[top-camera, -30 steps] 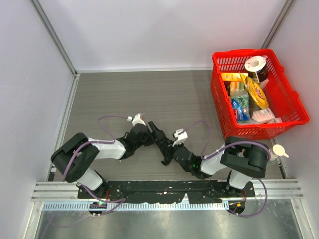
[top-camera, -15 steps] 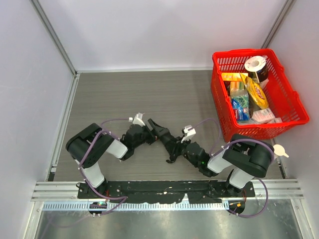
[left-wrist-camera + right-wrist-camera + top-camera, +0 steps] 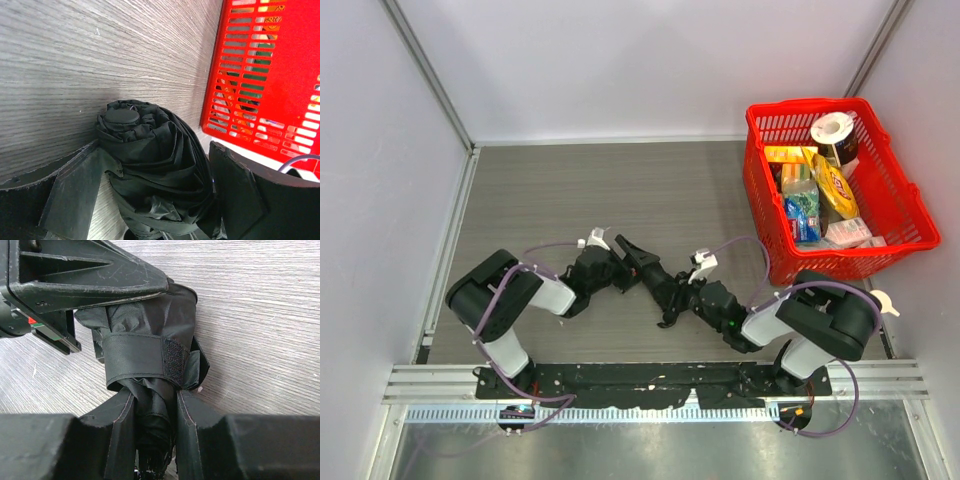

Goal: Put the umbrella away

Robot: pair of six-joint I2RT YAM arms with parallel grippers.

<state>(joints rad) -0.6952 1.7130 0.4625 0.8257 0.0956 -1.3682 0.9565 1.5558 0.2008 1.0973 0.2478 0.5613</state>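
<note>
Item: umbrella (image 3: pixel 642 266), furled and strapped, lying on the worktop (image 3: pixel 620 190) between my arms, well apart from the red basket (image 3: pixel 765 215).
Right pincer (image 3: pixel 152 425): clamped on the narrow end below the strap, probably to steady the bundle.
Left pincer (image 3: pixel 155 190): jaws wide, straddling the capped end, not gripping.
Obscured: handle, shaft, and whether the left fingers touch the fabric.

**Umbrella only partly visible**

From above, the left tool (image 3: pixel 608 268) and the right tool (image 3: pixel 672 297) cover most of the umbrella (image 3: pixel 635 255). Its handle cannot be made out. In the left wrist view, the picture edges cut off its lower end and the red basket (image 3: pixel 270 75).
</note>
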